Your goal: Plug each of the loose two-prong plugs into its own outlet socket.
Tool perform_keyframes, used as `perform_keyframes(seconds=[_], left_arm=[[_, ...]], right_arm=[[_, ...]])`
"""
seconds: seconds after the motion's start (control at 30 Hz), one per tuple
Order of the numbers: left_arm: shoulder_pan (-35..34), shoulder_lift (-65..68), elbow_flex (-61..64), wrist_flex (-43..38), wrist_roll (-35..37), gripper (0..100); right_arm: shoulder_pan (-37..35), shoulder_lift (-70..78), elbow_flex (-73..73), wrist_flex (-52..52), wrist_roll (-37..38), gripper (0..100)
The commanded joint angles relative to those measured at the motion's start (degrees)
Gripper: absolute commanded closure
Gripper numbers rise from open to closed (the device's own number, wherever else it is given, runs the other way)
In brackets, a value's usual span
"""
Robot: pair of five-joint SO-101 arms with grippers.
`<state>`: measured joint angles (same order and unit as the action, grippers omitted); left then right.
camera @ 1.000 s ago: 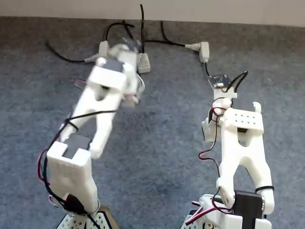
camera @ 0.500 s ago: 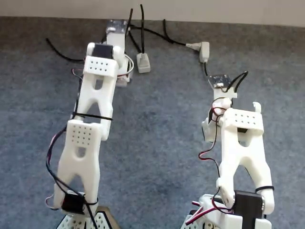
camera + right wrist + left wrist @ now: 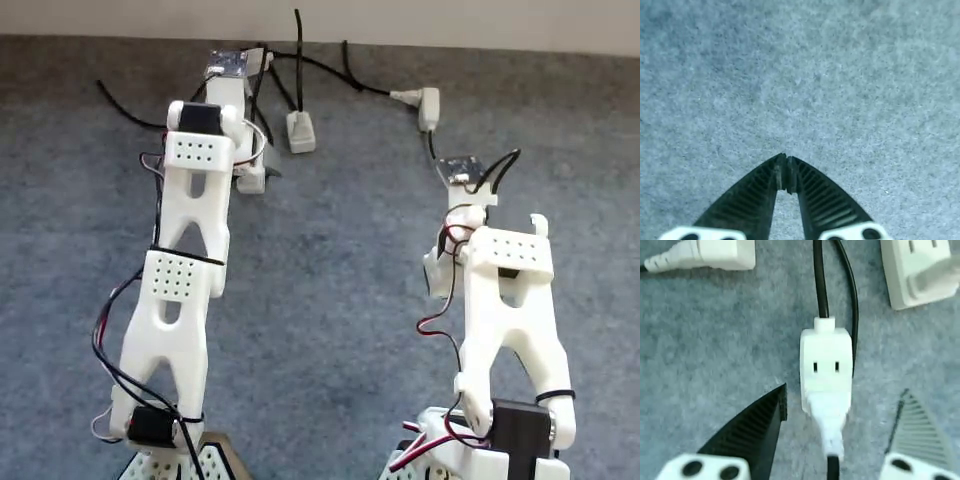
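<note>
Poised at 11 o'clock on the table [image 3: 340, 300], with the left tool [image 3: 842, 392] spread open astride a white two-slot socket [image 3: 825, 365], a plug already in it. Near it, a white plug [image 3: 715, 255] plugged into another socket. Parked at 4 o'clock, with the right tool [image 3: 786, 172] pinched closed on nothing.

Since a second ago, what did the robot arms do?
The left arm unfolded and stretched away from its base. The left gripper, jaws open, now hangs over a white socket block. It grabbed nothing. The right gripper stayed shut over bare carpet, and the white plug farther out didn't move.
</note>
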<state>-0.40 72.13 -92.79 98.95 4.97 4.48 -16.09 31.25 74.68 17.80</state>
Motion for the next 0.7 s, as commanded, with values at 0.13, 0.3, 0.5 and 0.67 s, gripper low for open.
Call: perform_keyframes(seconds=[0.13, 0.3, 0.5, 0.67], left_arm=[[-0.57, -22.9, -2.15, 1.67, -0.26, 63], [-0.66, -36.62, -1.8, 1.85, -0.26, 64], [-0.66, -52.53, -1.8, 1.93, -0.26, 68], [-0.66, -66.68, -1.71, 1.93, -0.35, 68]], right_arm=[[0.31, -2.24, -0.48, 0.22, 0.35, 99.1], [0.31, -2.33, -2.86, 0.4, 0.44, 99.1], [0.57, -2.33, -13.14, 2.68, 0.44, 99.1], [0.48, -2.33, -28.62, 10.51, 0.44, 99.1]])
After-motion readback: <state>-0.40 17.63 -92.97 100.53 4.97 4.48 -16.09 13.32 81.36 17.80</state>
